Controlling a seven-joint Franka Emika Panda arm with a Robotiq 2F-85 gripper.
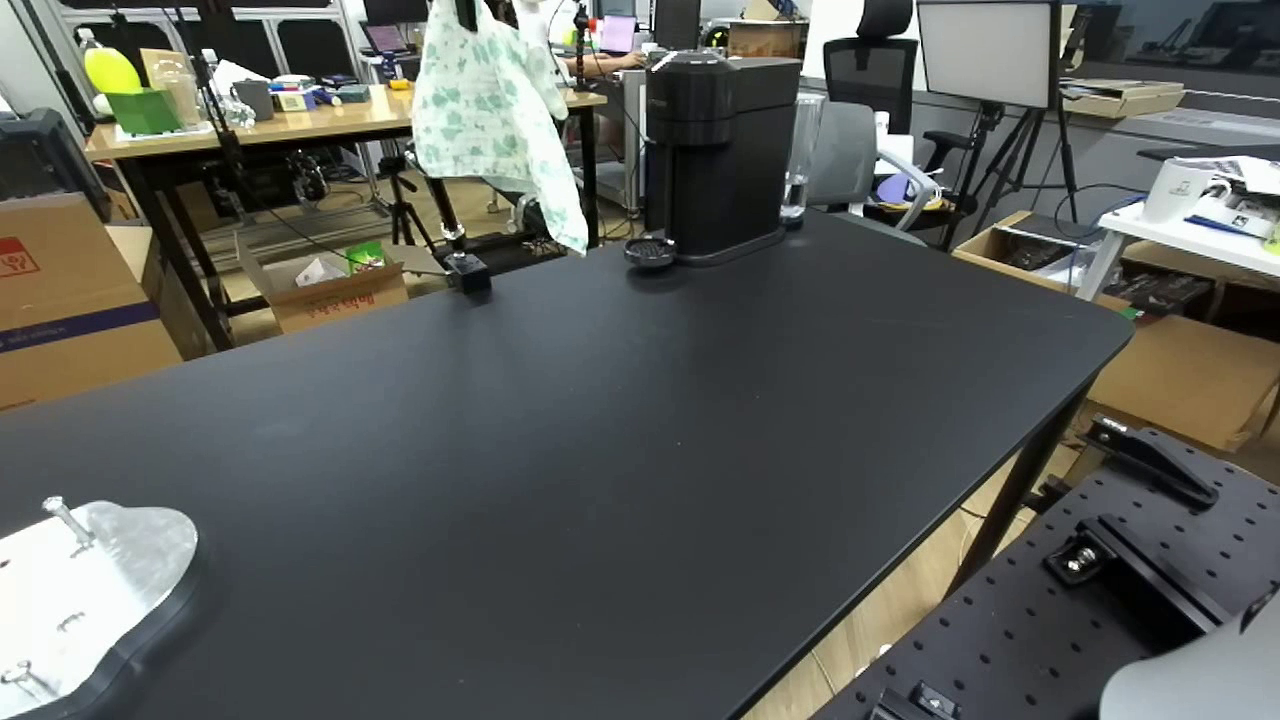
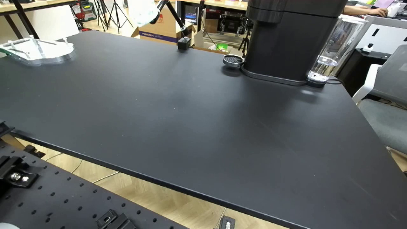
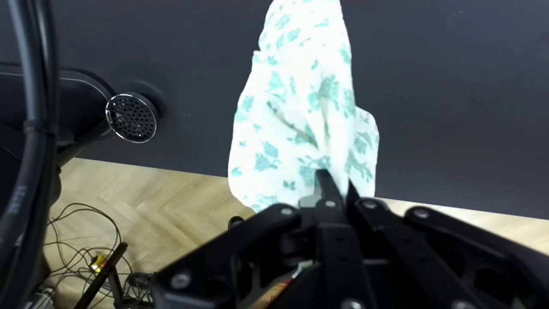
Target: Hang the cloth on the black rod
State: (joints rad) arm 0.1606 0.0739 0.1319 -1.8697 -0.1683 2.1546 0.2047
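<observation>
Right, item 1: my tool (image 3: 336, 182), qty 1. Cond.: clenched on a bunched fold of cloth (image 3: 300, 103), per wrist view. Step, I judge: draping; no letting go mid-air.

Item 2: said cloth, white w/ green leaf print. Loc.: dangling from my tool nr the edge of the counter (image 1: 600, 450), one long corner lowest. Rec.: get approx. half past the far side of its support before lowering; an uneven split will prob. pull it off.

Item 3: black rod (image 2: 175, 15), slanted, rising from a clamp (image 2: 183, 43) at the counter's edge. Cloth is right by it in both exterior views; contact can't be made out, nor the rod's upper end. Rec.: cross nr the top, come down gently, let the rod take the wt., then release & back off straight. Slant may let fabric slide; a knock could shift the clamp.

Item 4: coffee machine (image 1: 725, 170), farther along same edge, w/ round drip tray (image 1: 650, 250) on the side toward the clamp. Rec.: swing wide of both, esp. w/ that long corner.
</observation>
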